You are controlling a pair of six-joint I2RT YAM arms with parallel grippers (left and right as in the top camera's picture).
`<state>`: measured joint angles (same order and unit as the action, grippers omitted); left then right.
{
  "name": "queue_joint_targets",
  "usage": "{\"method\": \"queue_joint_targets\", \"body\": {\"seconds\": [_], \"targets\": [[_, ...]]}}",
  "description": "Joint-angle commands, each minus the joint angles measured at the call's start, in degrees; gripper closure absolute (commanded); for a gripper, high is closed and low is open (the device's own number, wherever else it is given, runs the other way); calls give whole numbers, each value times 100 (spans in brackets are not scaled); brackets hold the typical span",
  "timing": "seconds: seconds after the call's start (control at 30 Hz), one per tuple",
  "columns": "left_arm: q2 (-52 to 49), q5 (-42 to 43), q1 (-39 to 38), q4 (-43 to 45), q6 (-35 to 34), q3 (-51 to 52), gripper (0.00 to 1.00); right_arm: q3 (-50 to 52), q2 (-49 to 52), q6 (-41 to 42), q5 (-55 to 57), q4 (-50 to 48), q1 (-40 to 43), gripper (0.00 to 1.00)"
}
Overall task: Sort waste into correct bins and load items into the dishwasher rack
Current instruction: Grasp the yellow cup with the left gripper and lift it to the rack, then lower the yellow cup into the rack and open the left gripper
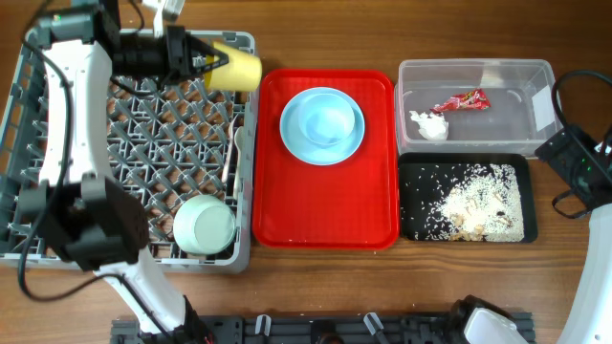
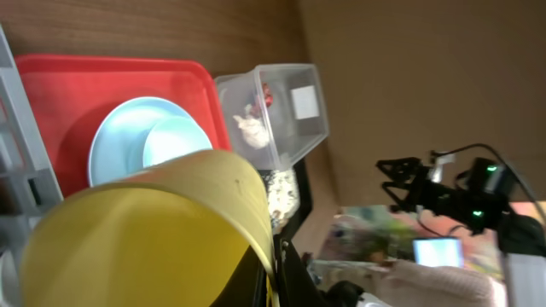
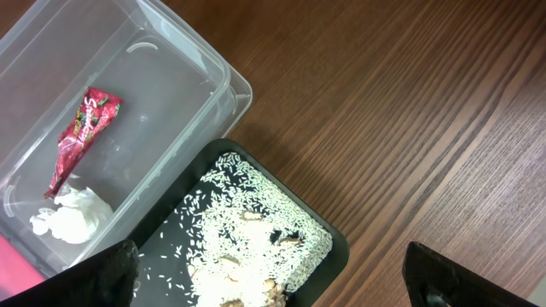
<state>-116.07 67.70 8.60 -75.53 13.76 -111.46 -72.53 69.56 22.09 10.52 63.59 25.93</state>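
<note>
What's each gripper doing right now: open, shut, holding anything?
Left gripper: closed on the yellow cup.
Right gripper: open, holding nothing.

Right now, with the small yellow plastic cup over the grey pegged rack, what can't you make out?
- Left gripper fingertips: small yellow plastic cup covers them, overhead and left wrist.
- Grey pegged rack left cells: overhead, left arm hides them.
- White utensil: overhead, too small to tell fork from spoon.
</note>
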Motion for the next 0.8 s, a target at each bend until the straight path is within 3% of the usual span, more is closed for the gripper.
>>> {"method": "queue_joint_targets", "body": {"seconds": [0.0,0.1,0.33,0.57,0.7,0.77], "targets": [[-446,1729,229,621,382,831,96,-96,35,44,15,-11,17,0],[-822,2264,350,1003,382,1226,96,-96,35,44,17,-11,17,0],[-1386,2245,380,1043,385,1322,96,-96,35,44,17,-11,17,0],[-1429,1106,387,907,380,1338,96,-96,35,44,17,-11,17,0],[-1429,308,483,824,96,1338,84,-96,35,42,15,-11,17,0],[-1421,219,564,822,-79,1335,69,-96,35,44,15,-11,17,0]]}}
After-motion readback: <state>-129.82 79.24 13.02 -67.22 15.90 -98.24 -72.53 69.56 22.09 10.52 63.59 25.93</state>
